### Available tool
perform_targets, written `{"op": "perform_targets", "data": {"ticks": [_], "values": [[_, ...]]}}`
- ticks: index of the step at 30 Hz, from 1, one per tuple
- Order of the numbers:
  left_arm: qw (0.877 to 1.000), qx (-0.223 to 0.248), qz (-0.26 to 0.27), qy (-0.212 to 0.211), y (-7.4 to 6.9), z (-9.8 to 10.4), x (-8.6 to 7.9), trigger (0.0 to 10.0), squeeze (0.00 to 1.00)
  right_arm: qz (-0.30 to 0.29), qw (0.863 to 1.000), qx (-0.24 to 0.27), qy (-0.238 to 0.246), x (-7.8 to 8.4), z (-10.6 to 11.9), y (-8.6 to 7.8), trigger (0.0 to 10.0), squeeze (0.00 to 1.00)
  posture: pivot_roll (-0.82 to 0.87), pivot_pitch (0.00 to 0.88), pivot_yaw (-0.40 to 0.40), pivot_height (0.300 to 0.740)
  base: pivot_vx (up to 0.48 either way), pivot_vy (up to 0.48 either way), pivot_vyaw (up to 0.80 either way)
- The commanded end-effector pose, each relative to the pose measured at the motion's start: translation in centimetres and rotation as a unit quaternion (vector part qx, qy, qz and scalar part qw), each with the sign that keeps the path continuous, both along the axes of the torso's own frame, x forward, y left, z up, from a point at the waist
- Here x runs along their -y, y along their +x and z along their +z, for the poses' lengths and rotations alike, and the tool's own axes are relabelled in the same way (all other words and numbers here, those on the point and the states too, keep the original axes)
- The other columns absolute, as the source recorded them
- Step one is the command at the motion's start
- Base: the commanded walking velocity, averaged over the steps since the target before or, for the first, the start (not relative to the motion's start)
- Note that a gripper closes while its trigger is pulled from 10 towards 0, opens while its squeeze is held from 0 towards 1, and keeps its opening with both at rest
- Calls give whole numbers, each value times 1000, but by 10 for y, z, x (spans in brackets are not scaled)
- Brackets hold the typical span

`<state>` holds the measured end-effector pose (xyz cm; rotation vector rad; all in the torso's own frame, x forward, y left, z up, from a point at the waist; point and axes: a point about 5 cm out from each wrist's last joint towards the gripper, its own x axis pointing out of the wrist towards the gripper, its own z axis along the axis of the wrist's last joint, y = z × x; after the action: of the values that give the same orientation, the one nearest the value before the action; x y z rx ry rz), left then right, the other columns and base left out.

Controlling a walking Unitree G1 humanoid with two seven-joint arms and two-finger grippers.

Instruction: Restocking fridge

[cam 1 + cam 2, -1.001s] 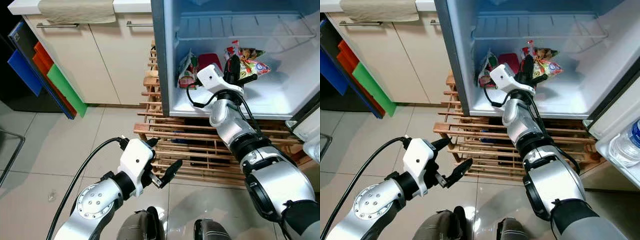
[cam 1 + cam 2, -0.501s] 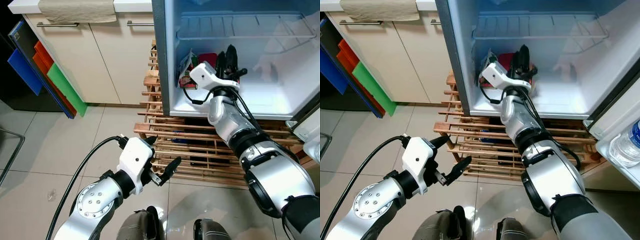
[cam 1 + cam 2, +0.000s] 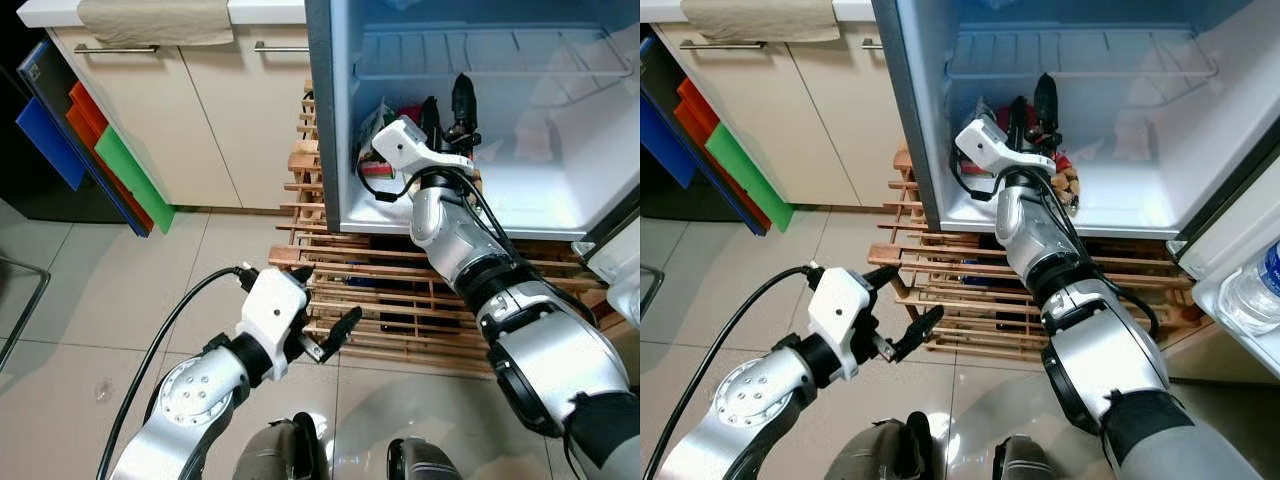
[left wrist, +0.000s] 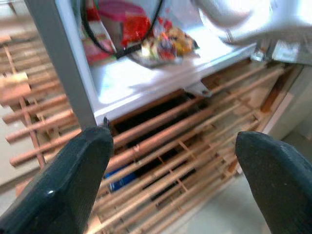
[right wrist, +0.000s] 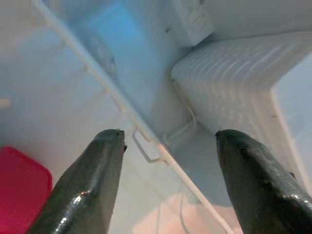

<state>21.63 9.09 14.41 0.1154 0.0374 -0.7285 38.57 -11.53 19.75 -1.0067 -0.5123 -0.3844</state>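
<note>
So here we've got our right gripper (image 3: 446, 102) reaching up inside the small white open fridge (image 3: 560, 205), fingers pointing upward and spread apart with nothing between them. From the right wrist camera, we see the two black fingers (image 5: 90, 183) wide open, aimed at the white wire shelf (image 5: 146, 141) and a ribbed white box-like part inside the fridge, with a corner of a red plastic container (image 5: 22, 187) down near one finger.

The stuff being stocked sits on the fridge floor at its left side: a colourful crinkly snack bag (image 3: 1068, 182) lies just beside our right wrist, looks like it's touching or partly tucked behind the arm, and next to it there's a white-and-green packet (image 3: 375, 135) leaning against the left wall with the red container behind. In the left wrist view, we can see that same snack bag (image 4: 163, 46) lying on the white floor near the front edge.

Our left gripper (image 3: 325, 335) hangs low in front of the wooden slatted rack (image 3: 350, 290) the fridge stands on, over the grey tiled floor (image 3: 80, 330). Its fingers are apart and empty too.

Off to the left we've got cream cupboard doors (image 3: 170, 110), a beige towel (image 3: 155, 20) draped over the counter edge, and blue, orange and green flat boards (image 3: 100, 160) leaning against the cupboard. A clear water bottle (image 3: 1255, 290) sits in the fridge door on the right.
</note>
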Motion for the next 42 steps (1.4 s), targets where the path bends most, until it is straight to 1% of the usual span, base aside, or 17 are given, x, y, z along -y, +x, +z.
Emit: {"op": "perform_targets", "data": {"ticks": [1, 5, 6, 7, 8, 10, 12, 13, 15, 19, 22, 24, 25, 26, 30, 34, 42], "values": [[1000, 4, 11, 5, 4, -2, -2, 10000, 0, 24, 1000, 16, 12, -1, 3, -9, 10000, 0, 72, 165, 66, 740, 0, 0, 0], [999, 11, 34, 4, 19, -3, 0, 10000, 0, 67, 996, 26, 53, 5, 2, -37, 10000, 0, 49, 117, 55, 740, 0, 0, 0], [999, 11, 34, 4, 19, -3, 0, 10000, 0, 67, 996, 26, 53, 5, 2, -37, 10000, 0, 49, 117, 55, 740, 0, 0, 0], [999, 8, 44, -10, 24, -2, -1, 10000, 0, 83, 994, 24, 71, 8, 2, -53, 10000, 0, 17, 69, 45, 740, 0, 0, 0], [999, 8, 44, -10, 24, -2, -1, 10000, 0, 83, 994, 24, 71, 8, 2, -53, 10000, 0, 17, 69, 45, 740, 0, 0, 0], [997, 1, 63, -36, 30, 0, -3, 10000, 0, 106, 990, 10, 98, 15, -1, -87, 10000, 0, -20, 19, 39, 740, 0, 0, 0], [995, -8, 78, -57, 33, 0, -3, 10000, 0, 123, 985, 1, 120, 20, -4, -112, 10000, 0, -30, 1, 39, 740, 0, 0, 0], [995, -8, 78, -57, 33, 0, -3, 10000, 0, 123, 985, 1, 120, 20, -4, -112, 10000, 0, -30, 1, 39, 740, 0, 0, 0], [993, -7, 100, -64, 40, -2, -5, 10000, 0, 129, 982, -22, 136, 30, -15, -124, 10000, 0, -48, 0, 38, 740, 0, 0, 0], [984, -2, 164, -67, 51, -4, -22, 10000, 0, 109, 976, -72, 174, 55, -36, -144, 10000, 0, -50, 0, 37, 740, 0, 0, 0], [979, -6, 190, -79, 61, -6, -28, 10000, 0, 84, 973, -104, 190, 71, -43, -148, 10000, 0, -50, 0, 40, 740, 0, 0, 0], [975, -6, 207, -82, 66, -6, -29, 10000, 0, 72, 957, -137, 246, 79, -54, -148, 10000, 0, -52, 0, 46, 740, 0, 0, 0], [975, -6, 207, -82, 66, -6, -29, 10000, 0, 72, 957, -137, 246, 79, -54, -148, 10000, 0, -52, 0, 46, 740, 0, 0, 0], [972, -2, 216, -91, 69, -4, -29, 10000, 0, 59, 938, -159, 302, 87, -64, -146, 10000, 0, -55, 0, 53, 740, 0, 0, 0], [969, -9, 227, -94, 73, -9, -29, 10000, 0, 72, 913, -186, 356, 84, -75, -142, 10000, 0, -59, 0, 59, 740, 0, 0, 0], [971, -16, 214, -104, 80, -10, -24, 10000, 0, 107, 907, -202, 354, 71, -75, -137, 10000, 0, -58, 0, 61, 740, 80, 0, 0], [968, -16, 219, -120, 89, -8, -26, 10000, 0, 127, 908, -206, 341, 67, -72, -129, 10000, 0, -65, 0, 61, 740, 409, -61, 0]]}}
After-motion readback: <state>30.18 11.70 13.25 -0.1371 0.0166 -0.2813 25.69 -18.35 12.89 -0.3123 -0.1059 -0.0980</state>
